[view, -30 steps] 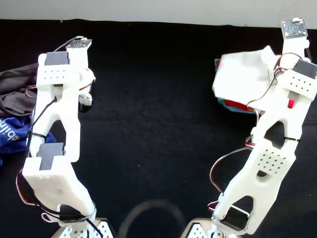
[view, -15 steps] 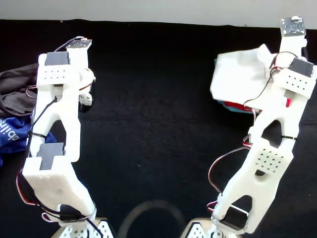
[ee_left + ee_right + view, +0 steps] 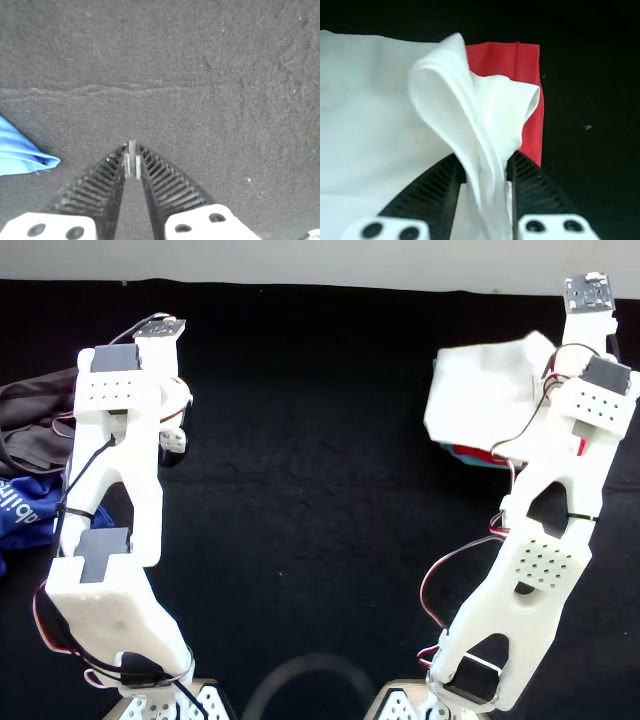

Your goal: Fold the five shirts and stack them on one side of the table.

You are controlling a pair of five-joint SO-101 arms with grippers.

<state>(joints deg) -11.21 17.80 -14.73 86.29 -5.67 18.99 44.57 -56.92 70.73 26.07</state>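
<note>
Shirts lie at both sides of the black table (image 3: 310,460); nearest, at the left edge beside the left arm (image 3: 110,490), a blue shirt (image 3: 18,512) lies crumpled; a corner of it lies on the cloth just beside the left gripper (image 3: 131,161) in the left wrist view; that gripper's jaws are closed on nothing, tips together, pointing down at bare table; whether the tips touch the cloth I cannot tell; a little farther along the same edge a dark shirt (image 3: 30,425) lies in a loose heap, touching the blue one; across the table, at the far right, the right arm (image 3: 545,540) stretches out to a stack; there a white shirt (image 3: 480,390) lies on top of a red shirt (image 3: 478,455), whose edge shows under the white one's near side; the right gripper (image 3: 482,172) is opening around a raised fold of the white shirt, the cloth standing up in a loop between the jaws while the rest lies mostly flat; in the right wrist view the red shirt's hemmed edge runs just beside that fold, under the white cloth, with black table beyond it.
</note>
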